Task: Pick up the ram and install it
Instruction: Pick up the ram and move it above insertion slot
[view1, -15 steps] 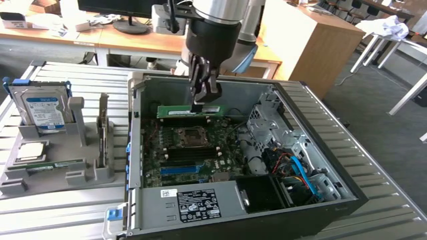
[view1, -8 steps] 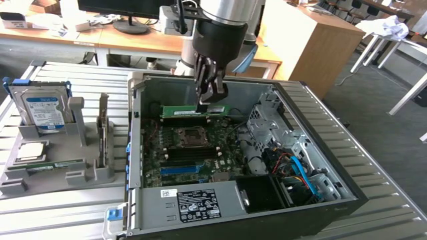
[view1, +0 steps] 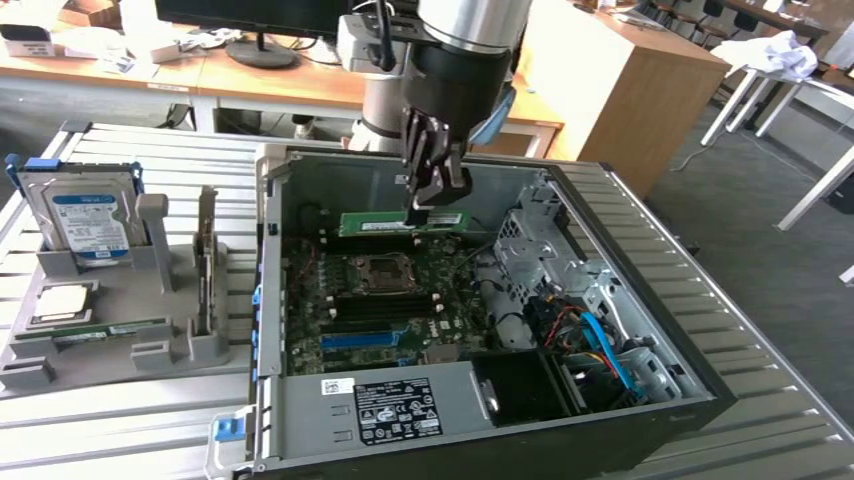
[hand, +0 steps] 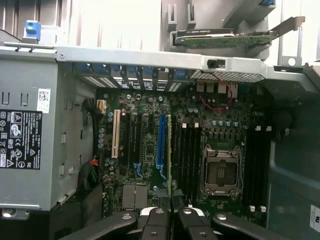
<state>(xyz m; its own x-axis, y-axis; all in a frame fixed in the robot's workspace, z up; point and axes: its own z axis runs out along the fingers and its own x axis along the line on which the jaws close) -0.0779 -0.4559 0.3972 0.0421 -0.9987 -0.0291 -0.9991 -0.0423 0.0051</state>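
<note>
Claw is holding the ram inside the open computer case.
Jaws are clamping the ram just above the motherboard; pickup done, not yet seated in a slot.

Open PC case on slatted table, mobo inside; HDD upright in grey rack beside it.

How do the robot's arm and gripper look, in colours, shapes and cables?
The arm is a shiny silver tube ending in a black wrist section. A black cable runs beside it. The gripper is black, built of jointed links, with round silver pins at the joints.
</note>
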